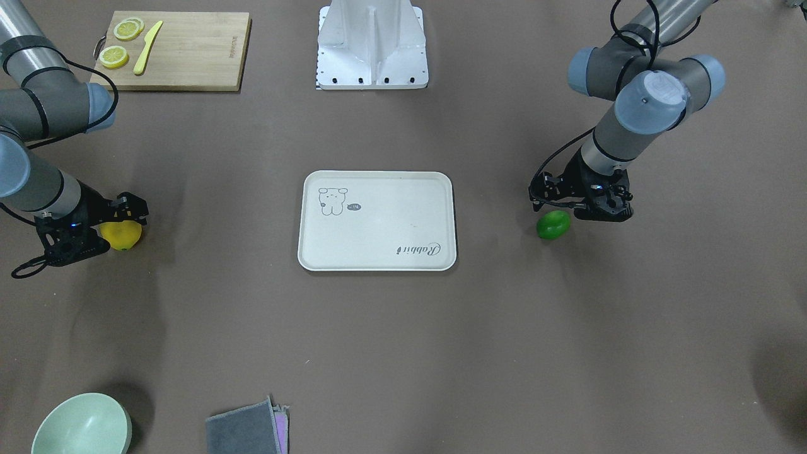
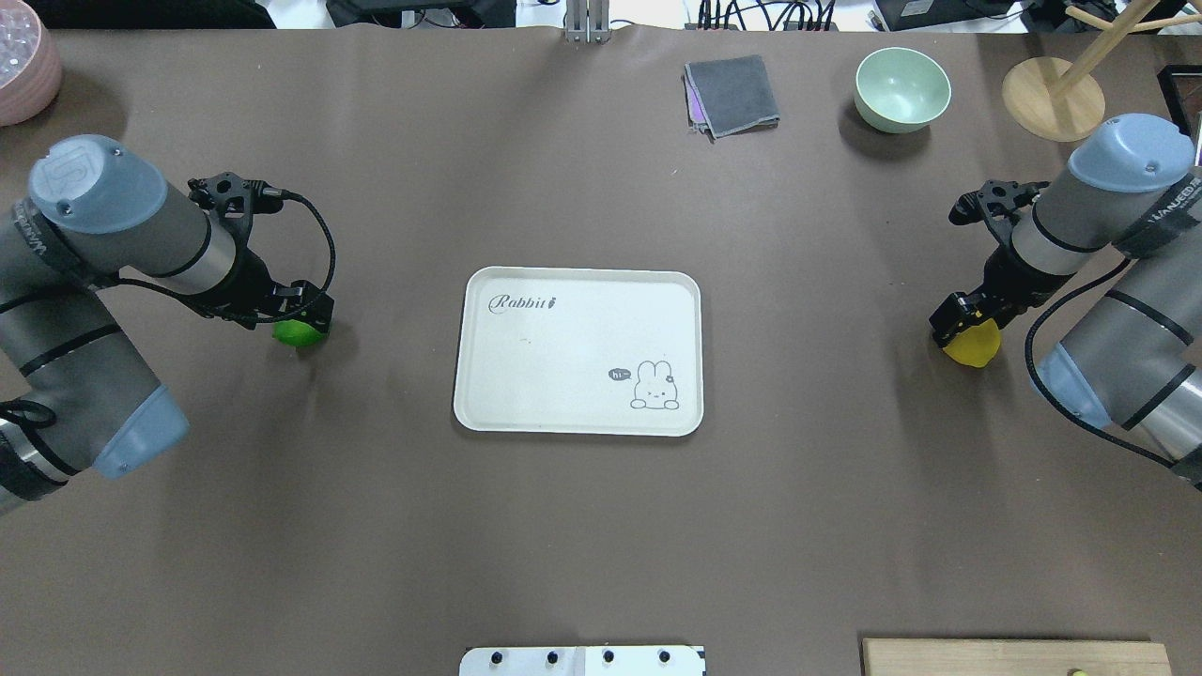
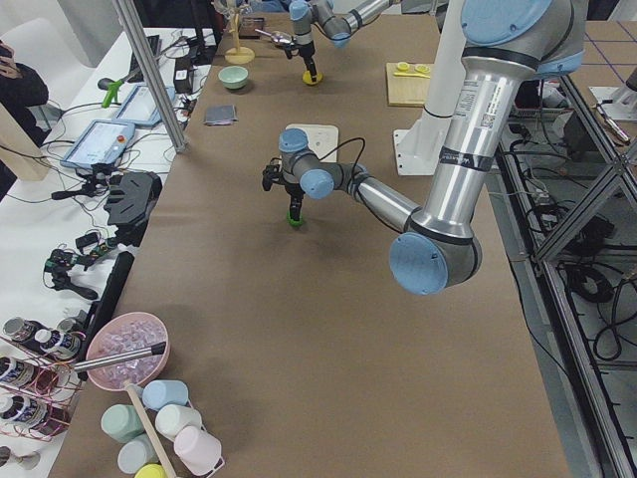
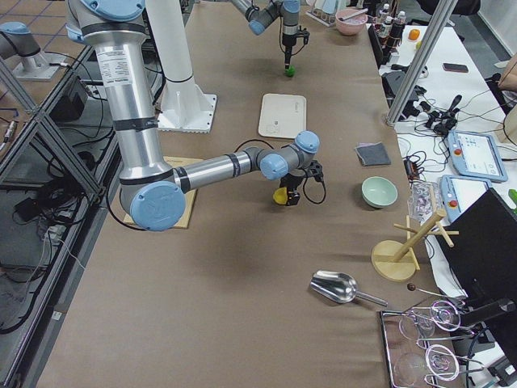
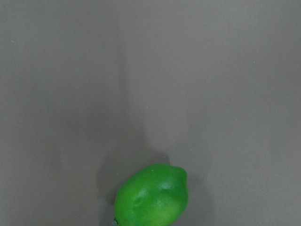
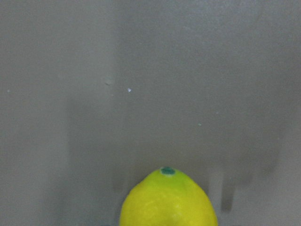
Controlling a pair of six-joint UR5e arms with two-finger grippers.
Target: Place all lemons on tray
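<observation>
1. Zero of the two lemons lie on the tray [image 2: 563,347], which sits bare at the middle of the bench [image 2: 582,545], well apart from both fruits. By my judgement the whole job is left.
2. Yellow lemon [image 2: 973,345] lies toward the bench's right edge, on the surface or barely off it, tucked just under the right pincer [image 2: 960,321]. That pincer has not clamped it yet.
3. Green lemon [image 2: 299,333] lies toward the left edge, likewise tucked under the left pincer [image 2: 302,312], which has not clamped it yet either. Both carries to the tray remain.
</observation>
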